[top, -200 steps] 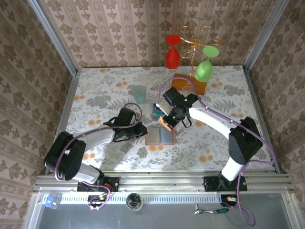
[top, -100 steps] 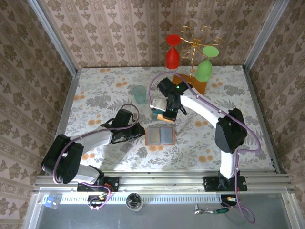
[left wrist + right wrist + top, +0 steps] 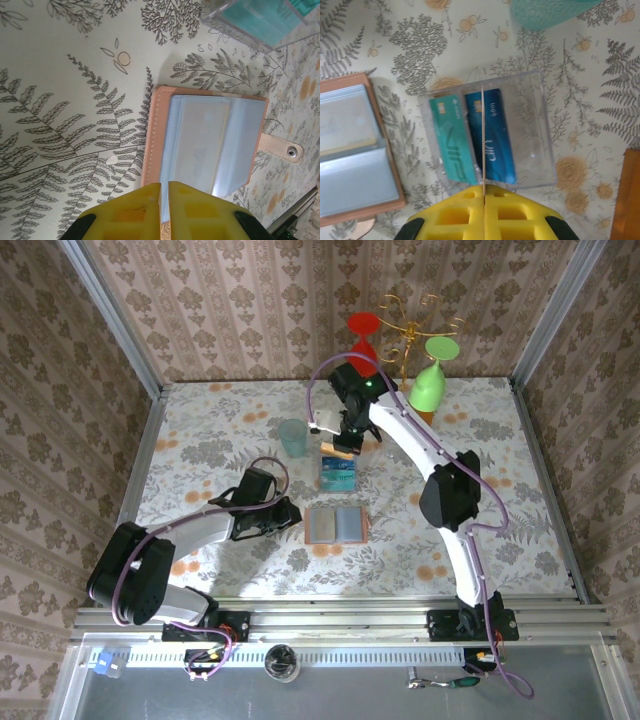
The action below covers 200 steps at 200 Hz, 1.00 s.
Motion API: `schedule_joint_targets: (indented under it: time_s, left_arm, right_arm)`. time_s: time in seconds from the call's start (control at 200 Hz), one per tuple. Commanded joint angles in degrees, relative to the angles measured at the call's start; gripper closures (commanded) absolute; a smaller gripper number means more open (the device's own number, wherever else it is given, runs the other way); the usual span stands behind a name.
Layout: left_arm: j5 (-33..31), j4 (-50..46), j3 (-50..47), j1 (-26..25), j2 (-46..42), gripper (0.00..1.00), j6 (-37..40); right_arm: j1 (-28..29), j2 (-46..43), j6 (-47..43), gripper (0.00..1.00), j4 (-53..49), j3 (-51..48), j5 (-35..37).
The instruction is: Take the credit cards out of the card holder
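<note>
Tan-orange card holder (image 3: 336, 525) lies open on the floral worktop (image 3: 200, 430), with the left gripper (image 3: 296, 512) at its left edge and the right gripper (image 3: 342, 443) above a clear tray (image 3: 338, 473). Left wrist: yellow fingers (image 3: 130, 212) nearly together, hovering by the holder's near edge. Right wrist: the gripper is clamped on an edge-on credit card (image 3: 483, 125) over the tray, which holds a teal card (image 3: 452, 140) and a blue card (image 3: 495, 140).

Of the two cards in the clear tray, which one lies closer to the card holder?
The teal card; the blue card lies beyond it, away from the holder.
</note>
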Motion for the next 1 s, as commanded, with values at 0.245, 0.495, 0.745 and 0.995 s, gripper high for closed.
schedule_joint_targets:
  time_s: [0.245, 0.495, 0.745, 0.995]
  left_arm:
    - [1.83, -3.3, 2.37, 1.39, 2.1, 0.88, 2.21]
    - [2.44, -3.59, 2.77, 1.91, 3.4, 0.88, 2.55]
    - [2.27, -3.74, 2.3, 2.18, 3.06, 0.88, 2.38]
    - [2.19, -3.9, 2.2, 2.2, 2.9, 0.88, 2.29]
  right_arm:
    - [-2.15, 9.63, -4.8, 1.0, -5.94, 13.46, -0.46]
    - [-2.33, 11.49, -6.07, 1.0, -2.53, 13.42, 0.69]
    - [-2.34, 12.74, -6.78, 0.96, -0.93, 13.45, 3.18]
    - [-2.34, 11.54, -4.14, 0.8, 4.84, 13.17, 8.52]
